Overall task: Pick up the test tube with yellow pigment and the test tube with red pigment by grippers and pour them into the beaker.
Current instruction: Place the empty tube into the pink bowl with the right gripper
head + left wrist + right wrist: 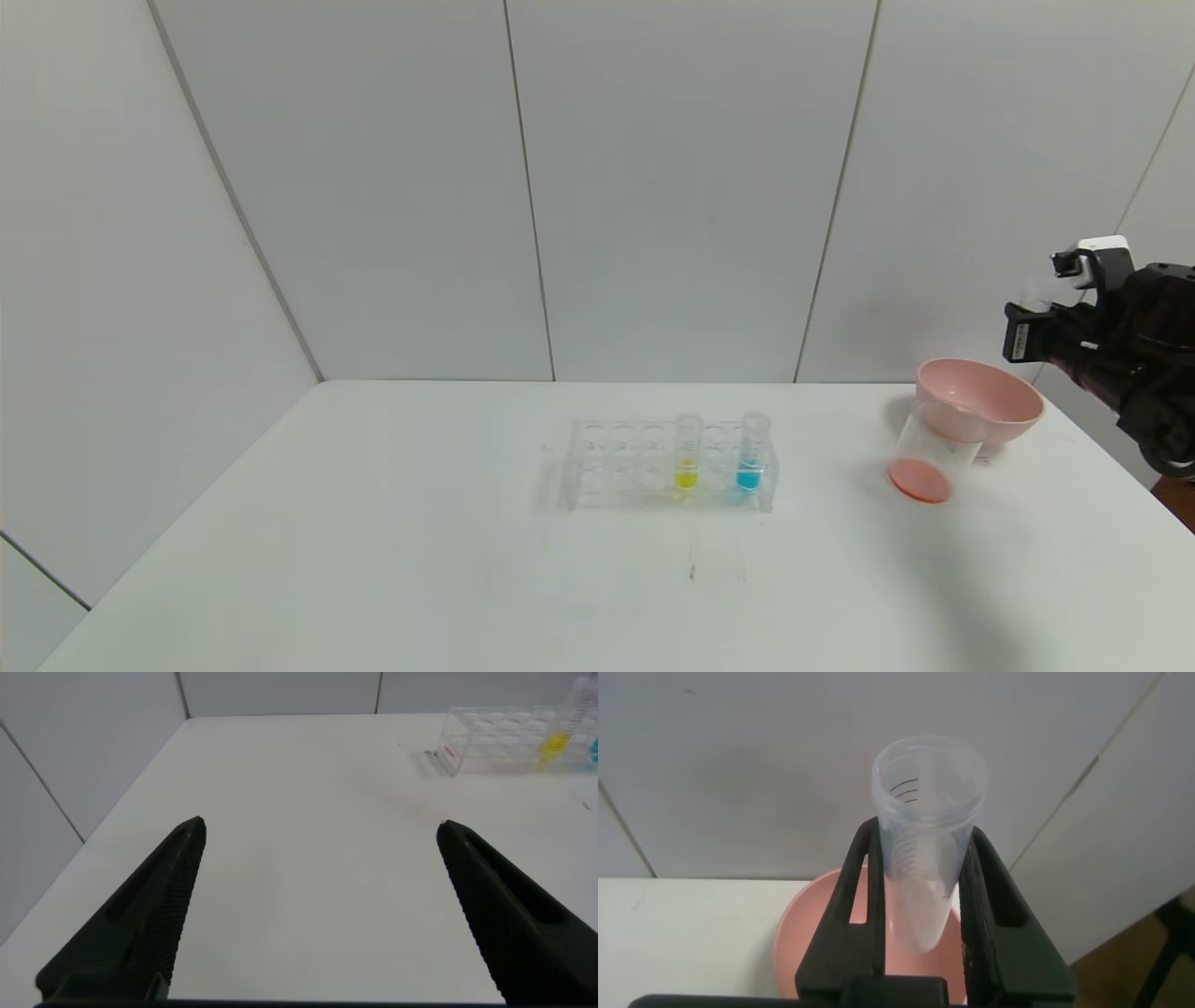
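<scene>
We see our right pincer (920, 905) clamped on a clear, emptied test tube (926, 831), raised beside the pink bowl (980, 397). The clear cylindrical beaker (929, 457) holds red-orange liquid on the white counter (373, 560). The yellow-liquid tube (687, 453) stands in the clear rack (616, 467). Our left pincer (318, 905) gapes wide.

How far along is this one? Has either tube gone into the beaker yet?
Red looks done: the beaker holds red-orange liquid at its bottom, and the right end effector grips a clear tube that looks empty, above the pink bowl. Yellow is left: the test tube with yellow pigment stands filled in the rack. The left end effector is open over bare table.
</scene>
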Robot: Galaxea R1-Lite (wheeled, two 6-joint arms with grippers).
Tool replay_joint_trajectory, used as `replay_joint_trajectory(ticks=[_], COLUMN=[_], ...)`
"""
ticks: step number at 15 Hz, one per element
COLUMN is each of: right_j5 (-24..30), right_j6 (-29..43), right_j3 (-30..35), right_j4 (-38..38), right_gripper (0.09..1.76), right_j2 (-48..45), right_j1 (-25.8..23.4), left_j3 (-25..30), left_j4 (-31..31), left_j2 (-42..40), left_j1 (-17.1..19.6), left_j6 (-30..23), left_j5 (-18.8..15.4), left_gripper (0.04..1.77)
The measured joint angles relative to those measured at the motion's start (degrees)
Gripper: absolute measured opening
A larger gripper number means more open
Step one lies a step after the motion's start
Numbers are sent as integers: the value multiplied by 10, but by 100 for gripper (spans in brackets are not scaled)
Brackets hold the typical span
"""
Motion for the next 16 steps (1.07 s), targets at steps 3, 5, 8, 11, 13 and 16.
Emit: replay_joint_trajectory(ticks=[3, 5, 8, 11, 13, 16], right_j5=[-46, -47, -48, -48, -47, -43], right_j6=[48, 61, 66, 70, 70, 71], right_j3=[-2, -2, -3, -7, -7, -9], right_j4=[-1, -2, -5, -6, -6, -2], right_gripper=[52, 52, 52, 86, 104, 126], right_j2=[35, 54, 78, 93, 97, 87], right_j1=[10, 16, 20, 22, 22, 15], left_j3=[0, 0, 0, 0, 0, 0], left_j4=[0, 0, 0, 0, 0, 0], left_j2=[0, 0, 0, 0, 0, 0], left_j1=[0, 0, 0, 0, 0, 0], left_j6=[0, 0, 0, 0, 0, 0], left_j5=[0, 0, 0, 0, 0, 0], left_gripper=[176, 176, 176, 176, 176, 176])
